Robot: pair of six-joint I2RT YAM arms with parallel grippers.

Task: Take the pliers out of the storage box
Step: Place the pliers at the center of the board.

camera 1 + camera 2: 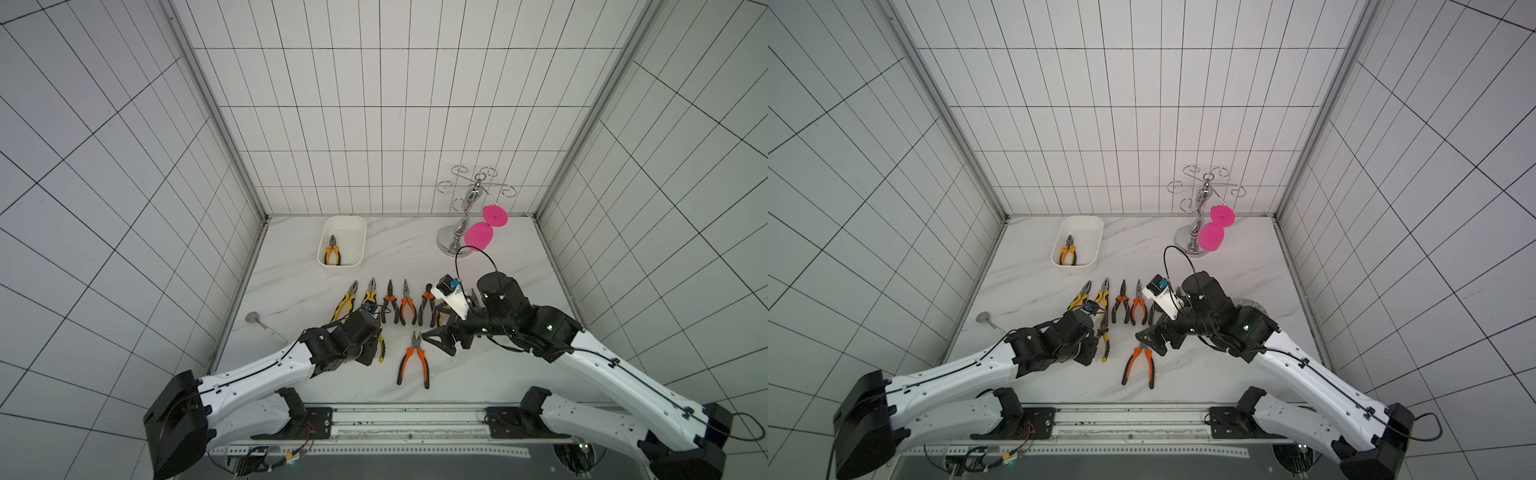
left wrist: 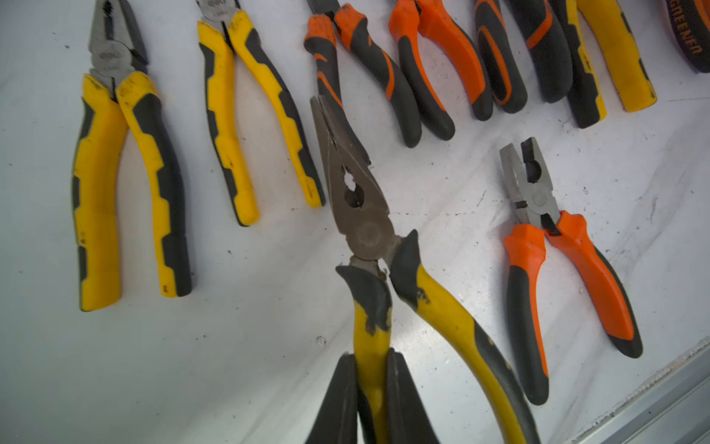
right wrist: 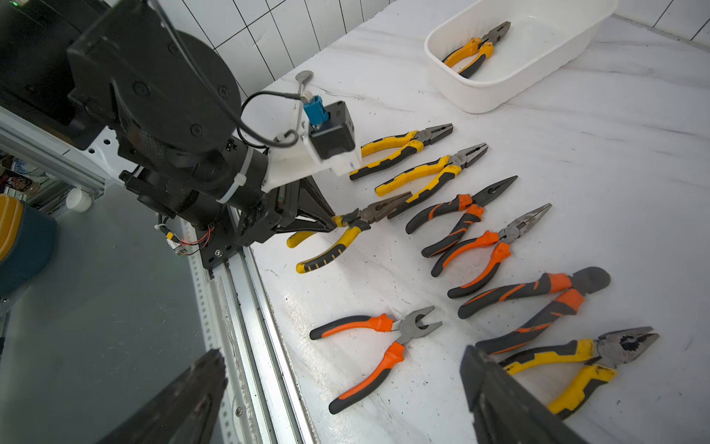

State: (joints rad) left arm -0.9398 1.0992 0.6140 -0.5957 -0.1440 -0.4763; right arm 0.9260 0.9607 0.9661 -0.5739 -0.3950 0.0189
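- In both top views, tiled walls (image 1: 374,124), marbled surface (image 1: 478,374); storage box (image 1: 353,237) near its far left corner holds yellow pliers (image 1: 332,254)
- Left wrist: left fingers (image 2: 338,403) clamped on one handle of worn pliers (image 2: 361,215)
- Right wrist: right fingers (image 3: 511,403) wide apart, empty

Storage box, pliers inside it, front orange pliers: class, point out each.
storage box (image 1: 352,239): in a top view, bare floor.
pliers inside it (image 1: 332,245): in a top view, pivot.
front orange pliers (image 1: 415,345): in a top view, pivot.
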